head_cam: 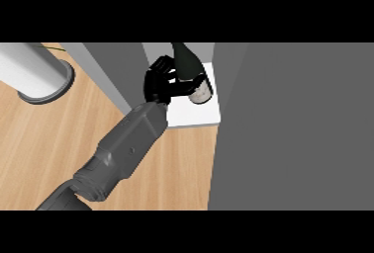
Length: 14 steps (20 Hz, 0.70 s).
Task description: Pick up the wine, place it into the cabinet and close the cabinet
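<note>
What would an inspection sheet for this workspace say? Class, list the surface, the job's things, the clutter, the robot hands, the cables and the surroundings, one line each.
Surface: light wooden counter, bare where it shows.
Job's things: dark wine bottle, tilted, its base over the white cabinet shelf; wide grey cabinet door stands open at the right.
Clutter: grey cylinder on a round base at the upper left of the counter.
Robot hands: one black robot hand curled round the bottle, inside the cabinet opening; which side it belongs to cannot be told; no other hand in view.
Cables: nothing seen.
Surroundings: grey cabinet side wall left of the shelf.
</note>
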### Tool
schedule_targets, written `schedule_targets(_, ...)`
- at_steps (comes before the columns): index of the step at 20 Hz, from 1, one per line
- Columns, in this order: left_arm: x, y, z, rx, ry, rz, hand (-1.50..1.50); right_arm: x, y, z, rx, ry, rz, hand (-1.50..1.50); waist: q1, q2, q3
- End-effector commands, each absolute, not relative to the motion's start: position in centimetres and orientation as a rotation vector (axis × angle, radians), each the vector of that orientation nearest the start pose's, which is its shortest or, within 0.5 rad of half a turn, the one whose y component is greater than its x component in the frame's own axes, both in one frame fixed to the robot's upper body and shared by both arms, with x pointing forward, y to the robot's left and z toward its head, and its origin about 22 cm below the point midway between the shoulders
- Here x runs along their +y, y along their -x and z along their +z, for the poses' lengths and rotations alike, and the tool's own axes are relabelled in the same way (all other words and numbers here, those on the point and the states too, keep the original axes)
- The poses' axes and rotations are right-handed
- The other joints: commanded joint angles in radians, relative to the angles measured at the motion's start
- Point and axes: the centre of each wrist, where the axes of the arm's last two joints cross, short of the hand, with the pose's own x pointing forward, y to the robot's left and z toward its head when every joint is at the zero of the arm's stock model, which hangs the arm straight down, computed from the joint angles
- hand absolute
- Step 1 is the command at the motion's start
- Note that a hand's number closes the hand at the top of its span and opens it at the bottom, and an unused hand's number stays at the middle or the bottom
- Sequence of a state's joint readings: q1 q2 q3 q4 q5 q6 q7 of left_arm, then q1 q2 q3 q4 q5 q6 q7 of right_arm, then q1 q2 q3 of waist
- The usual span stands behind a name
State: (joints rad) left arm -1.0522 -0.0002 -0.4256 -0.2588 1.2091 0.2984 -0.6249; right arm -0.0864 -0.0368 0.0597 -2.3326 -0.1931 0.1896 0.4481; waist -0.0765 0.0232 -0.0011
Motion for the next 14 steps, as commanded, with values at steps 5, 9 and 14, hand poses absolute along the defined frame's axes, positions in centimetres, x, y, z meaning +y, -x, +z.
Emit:
schedule_targets(5,9.0,-40.1,-0.5,-1.56,0.192,0.461,1.5,-20.5,-18.9,18.0,-1.973,-0.331,0.308,-1.5,-0.027,0.004,0.0)
schedule_targets(9,8.7,-39.2,-1.4,-1.528,0.203,0.437,1.5,-20.6,-18.6,18.7,-1.956,-0.353,0.317,-1.5,-0.041,0.005,-0.001)
schedule_targets(14,7.5,-39.2,-0.3,-1.552,0.217,0.417,1.5,-20.3,-18.9,17.8,-1.959,-0.381,0.344,-1.5,-0.058,0.009,0.0)
